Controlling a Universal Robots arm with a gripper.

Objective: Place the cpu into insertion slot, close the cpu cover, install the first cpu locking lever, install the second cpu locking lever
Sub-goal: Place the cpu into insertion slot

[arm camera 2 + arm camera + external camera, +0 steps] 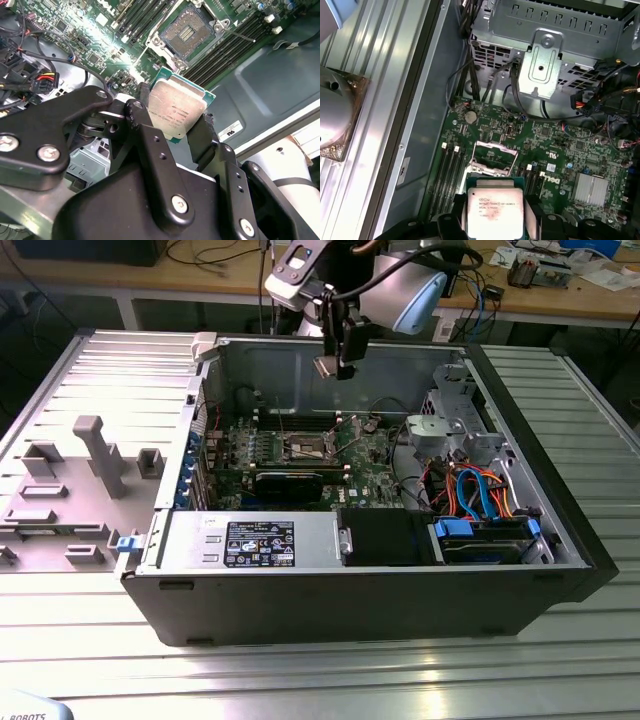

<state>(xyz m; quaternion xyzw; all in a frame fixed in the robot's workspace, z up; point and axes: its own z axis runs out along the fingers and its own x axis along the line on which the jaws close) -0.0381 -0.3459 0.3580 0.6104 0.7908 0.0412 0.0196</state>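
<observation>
Second wrist view | gripper [172, 117] pinching cpu [176, 106] | silver-grey square top, green rim | apart from insertion slot [187, 32]

Robotics lab or electronics workshop, by the look of it. I work on a ribbed metal tabletop [330, 675]. An opened computer case [350, 605] lies on it, motherboard [375, 465] bared. Grey moulded fixtures [95, 455] sit on the exterior view's left. Far side: a wooden workbench [560, 302] strewn with cables [215, 255] and loose parts. My hand [337, 365], clamped on the cpu [177, 112], hangs over the case.
</observation>
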